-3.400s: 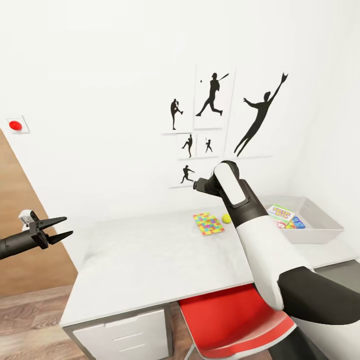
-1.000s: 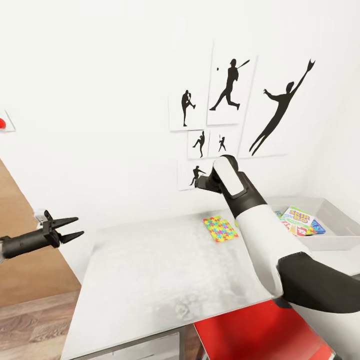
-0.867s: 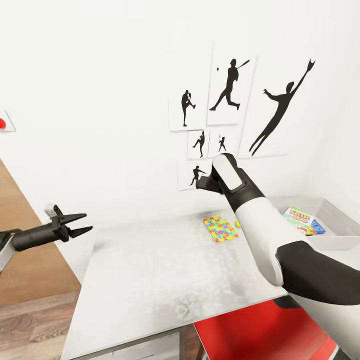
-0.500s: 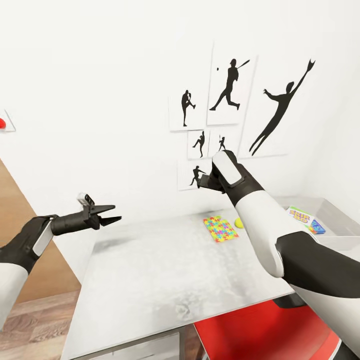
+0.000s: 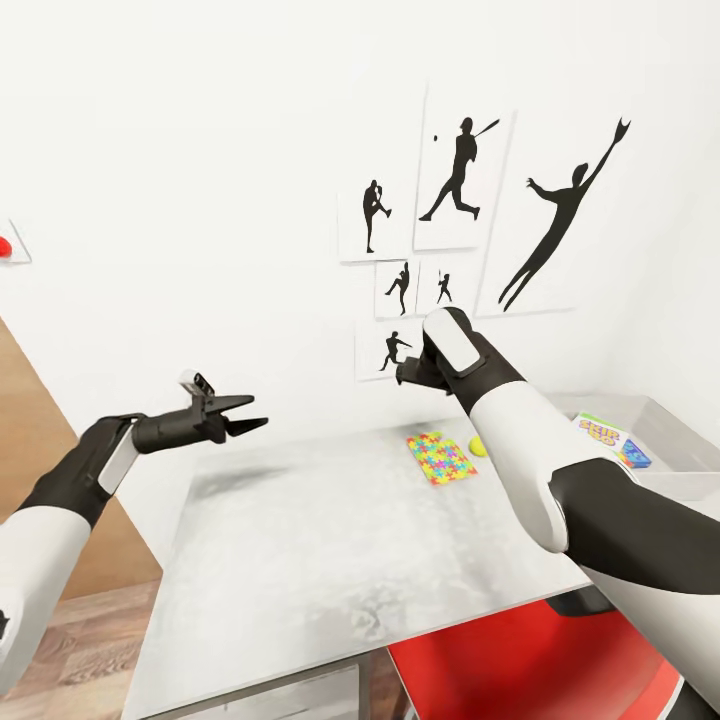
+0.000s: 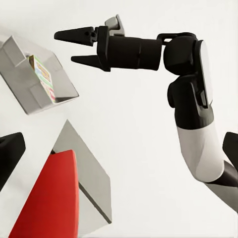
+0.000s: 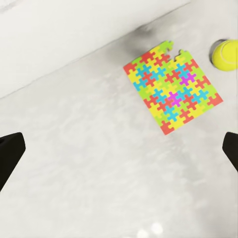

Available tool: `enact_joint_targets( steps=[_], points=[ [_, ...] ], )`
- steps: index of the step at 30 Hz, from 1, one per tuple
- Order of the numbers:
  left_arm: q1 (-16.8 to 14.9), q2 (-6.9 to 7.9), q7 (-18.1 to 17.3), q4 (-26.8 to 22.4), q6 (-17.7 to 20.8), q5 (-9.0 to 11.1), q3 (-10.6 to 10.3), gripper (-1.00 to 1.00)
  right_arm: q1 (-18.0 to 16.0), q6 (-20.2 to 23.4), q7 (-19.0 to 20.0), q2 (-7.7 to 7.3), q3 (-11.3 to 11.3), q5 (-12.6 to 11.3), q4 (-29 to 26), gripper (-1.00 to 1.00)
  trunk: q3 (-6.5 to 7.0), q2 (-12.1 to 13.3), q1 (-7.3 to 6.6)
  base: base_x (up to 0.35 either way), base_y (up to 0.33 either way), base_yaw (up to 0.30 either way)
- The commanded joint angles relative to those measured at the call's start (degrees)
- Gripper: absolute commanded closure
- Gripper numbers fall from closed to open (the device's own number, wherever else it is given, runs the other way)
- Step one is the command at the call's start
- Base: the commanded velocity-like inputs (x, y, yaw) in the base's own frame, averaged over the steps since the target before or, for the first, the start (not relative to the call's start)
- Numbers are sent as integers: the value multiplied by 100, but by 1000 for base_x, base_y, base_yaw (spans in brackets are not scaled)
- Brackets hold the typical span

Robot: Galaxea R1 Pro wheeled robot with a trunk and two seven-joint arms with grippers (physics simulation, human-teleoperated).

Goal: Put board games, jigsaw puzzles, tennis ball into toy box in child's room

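A multicoloured jigsaw puzzle [image 5: 441, 457] [image 7: 172, 91] lies flat near the far edge of the grey table [image 5: 330, 540]. The yellow-green tennis ball [image 5: 478, 445] [image 7: 225, 54] rests just beside it. At the table's right end stands the grey toy box [image 5: 672, 428] [image 6: 20, 82]; inside it lie a green "SKIP-BO" board game [image 5: 600, 431] [image 6: 42, 75] and a blue board game [image 5: 636, 455]. My right gripper [image 6: 64, 47] [image 7: 119, 151] hovers open and empty above the puzzle. My left gripper [image 5: 258, 411] is open and empty, held in the air over the table's far left corner.
A red chair [image 5: 520, 660] [image 6: 47, 198] is tucked under the table's near right side. Black sports silhouettes [image 5: 460, 200] hang on the white wall behind. A red wall button [image 5: 4, 246] sits far left. Wood floor [image 5: 70, 650] lies left of the table.
My left arm has swung right and forward, from beyond the table's left edge to above its far left corner. The right arm barely shifted. Earlier, the camera moved closer to the table.
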Motion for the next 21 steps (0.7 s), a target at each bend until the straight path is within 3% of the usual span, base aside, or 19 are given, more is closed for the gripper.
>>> enact_joint_targets(
  steps=[1,7,21],
  points=[
    [-20,4,-27,2,60,9,-73,-100,-7,11,-55,0,21,-44,-11,-100,-14,-11,3,0,0,0],
    [-93,1,-27,2,60,17,-221,-100,-13,4,-55,0,35,-35,-28,-100,-52,-11,3,0,0,0],
    [-127,27,-35,-13,60,26,-242,-100,-15,-11,-62,0,1,-39,-29,-100,-182,-11,3,0,0,0]
  ],
)
